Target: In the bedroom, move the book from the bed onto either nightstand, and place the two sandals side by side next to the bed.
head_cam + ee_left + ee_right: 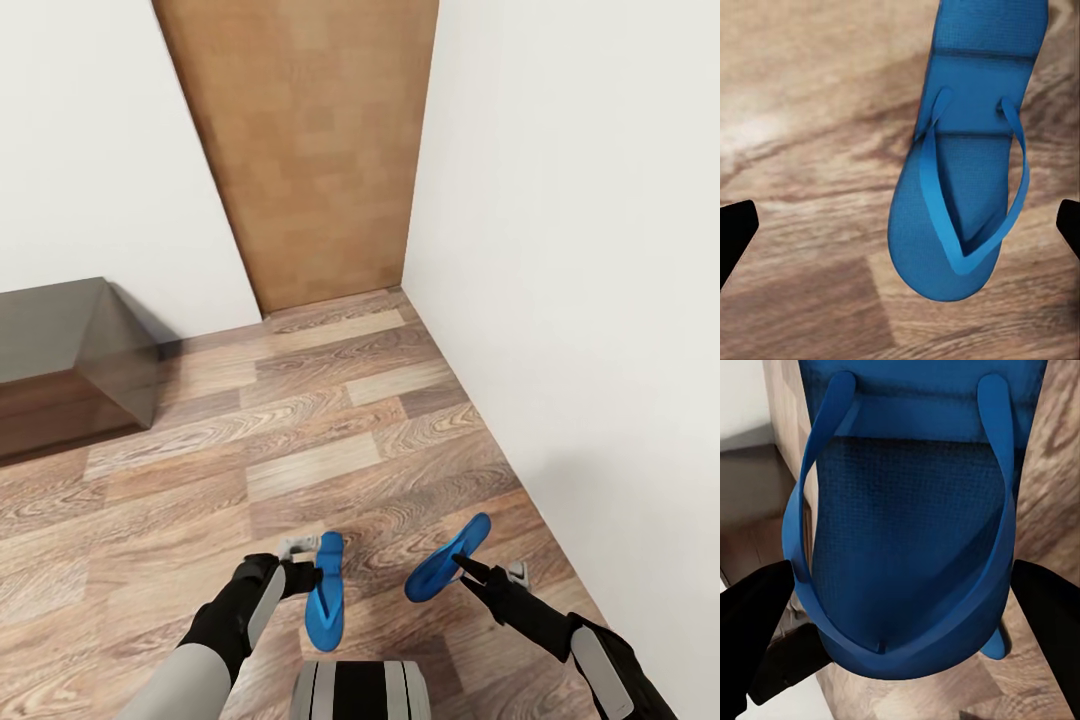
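2 bright blue flat flip-flop sandals in view. The left-side sandal (pixel 326 592) lies flat on the floor just in front of the robot's base, strap side up; in the left wrist view this sandal (pixel 967 161) rests on the planks, sole down, w/ the 2 dark fingertips (pixel 735 229) spread wide at the picture's edges, one touching nothing, the other too little seen to tell. So the left gripper (pixel 300 562) is released, sitting just beside the sandal's far end.

The right-side sandal (pixel 448 557) is tilted, one end raised off the floor, the right gripper (pixel 468 568) at its near edge. Right wrist view: sandal (pixel 907 525) close to the camera, dark fingers (pixel 757 615) at both sides of its sole, apparently clenched on it.

2 arms, black forearms w/ grey upper sections.

Surface: light brown wood-plank floor (pixel 300 440). Room: 2 white walls (pixel 580 250) meeting at a corner w/ 1 tall brown wooden panel (pixel 310 150), maybe a door. 1 low dark glossy cabinet (pixel 70 360) against the left wall, well apart from the sandals.
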{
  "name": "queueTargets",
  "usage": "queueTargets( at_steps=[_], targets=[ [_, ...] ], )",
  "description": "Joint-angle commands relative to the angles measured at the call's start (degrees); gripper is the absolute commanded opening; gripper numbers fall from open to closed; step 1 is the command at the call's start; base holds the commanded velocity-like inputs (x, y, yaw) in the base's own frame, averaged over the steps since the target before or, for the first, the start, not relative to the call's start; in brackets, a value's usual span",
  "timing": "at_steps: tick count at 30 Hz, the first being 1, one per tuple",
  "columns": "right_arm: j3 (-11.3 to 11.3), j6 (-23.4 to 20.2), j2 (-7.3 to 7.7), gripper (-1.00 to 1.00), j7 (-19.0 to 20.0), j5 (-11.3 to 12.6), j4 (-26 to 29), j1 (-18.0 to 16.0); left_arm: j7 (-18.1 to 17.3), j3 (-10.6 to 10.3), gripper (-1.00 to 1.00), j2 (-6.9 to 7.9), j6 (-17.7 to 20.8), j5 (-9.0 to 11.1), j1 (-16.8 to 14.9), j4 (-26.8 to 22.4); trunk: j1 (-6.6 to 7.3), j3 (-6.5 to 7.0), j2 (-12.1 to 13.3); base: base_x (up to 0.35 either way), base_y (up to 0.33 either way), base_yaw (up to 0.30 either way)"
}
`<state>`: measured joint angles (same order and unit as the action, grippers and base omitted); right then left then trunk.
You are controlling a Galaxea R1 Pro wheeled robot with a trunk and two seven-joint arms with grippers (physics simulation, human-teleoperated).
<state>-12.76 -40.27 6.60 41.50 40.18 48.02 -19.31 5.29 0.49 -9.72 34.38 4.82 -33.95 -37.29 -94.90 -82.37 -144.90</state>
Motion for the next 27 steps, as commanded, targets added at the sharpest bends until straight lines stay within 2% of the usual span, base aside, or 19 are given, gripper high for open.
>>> queueTargets(
  at_steps=[1, 27],
  targets=[
    [-0.1, -0.4, -0.01, -1.00, 0.1, 0.2, 0.0, 0.0, 0.4, 0.0, 1.00, -0.03, -0.1, 0.5, 0.0, -0.1, 0.00, -0.04, 0.0, 0.027, -0.015, 0.000],
    [-0.1, -0.3, -0.01, -1.00, 0.2, 0.2, 0.0, 0.0, 0.3, 0.0, 1.00, -0.21, -0.4, 0.5, 0.1, -0.1, 0.00, -0.04, 0.0, 0.018, -0.019, 0.000]
  ],
)
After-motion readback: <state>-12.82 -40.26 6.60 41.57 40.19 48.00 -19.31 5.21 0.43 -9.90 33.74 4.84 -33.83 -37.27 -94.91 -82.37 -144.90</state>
